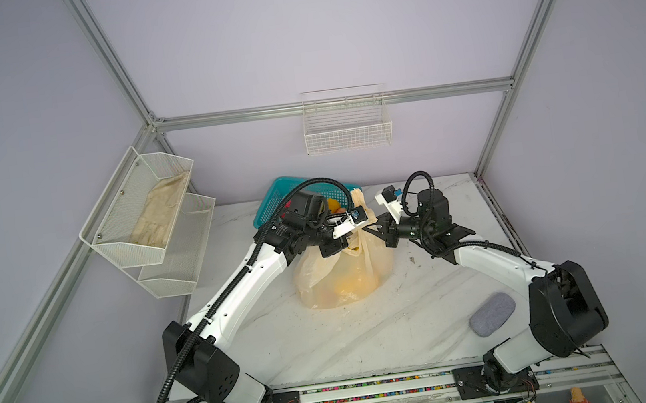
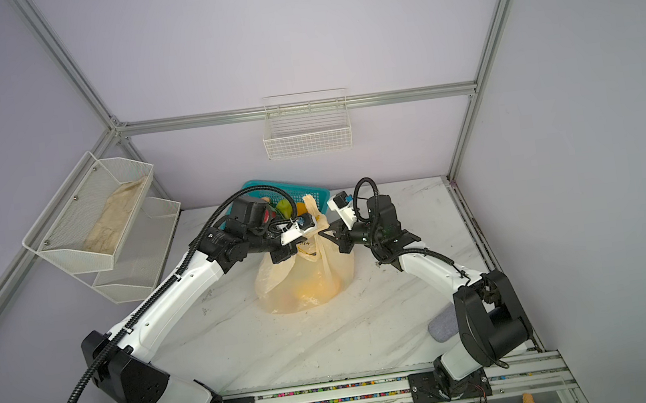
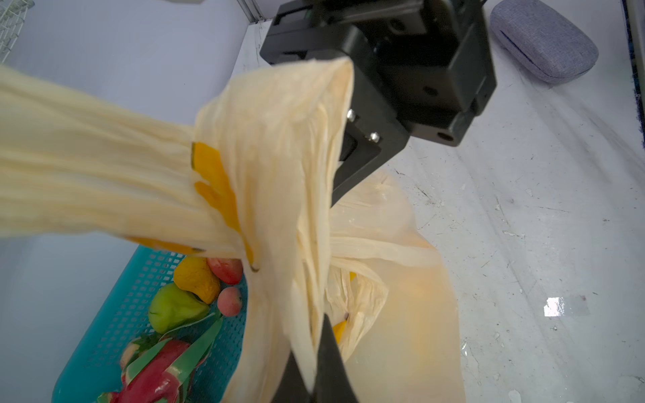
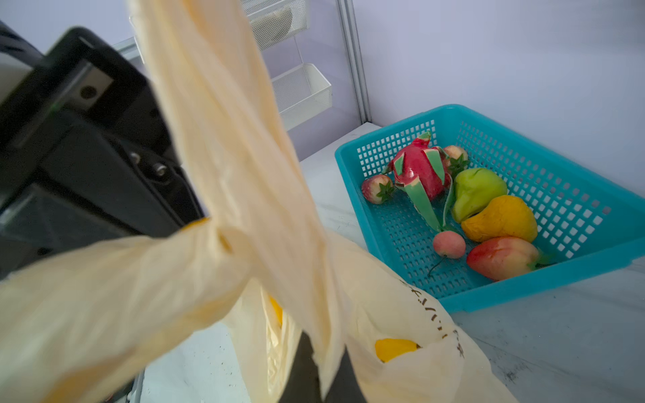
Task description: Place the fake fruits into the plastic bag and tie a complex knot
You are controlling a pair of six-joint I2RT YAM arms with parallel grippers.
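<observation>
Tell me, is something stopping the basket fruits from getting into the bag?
Yes. The handles of the bag are crossed over its mouth, with the left gripper and right gripper each shut on one. The fruits lie in the basket beside it, but the opening looks pinched closed.

Bright even light, soft shadows; glare on the table [image 3: 553, 307]; nearby plastic bag [image 4: 87, 307] out of focus.

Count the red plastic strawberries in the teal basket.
2. One strawberry between red-pink dragon fruit and green pear; the other strawberry opposite, beside the dragon fruit. Others may be hidden.
</observation>
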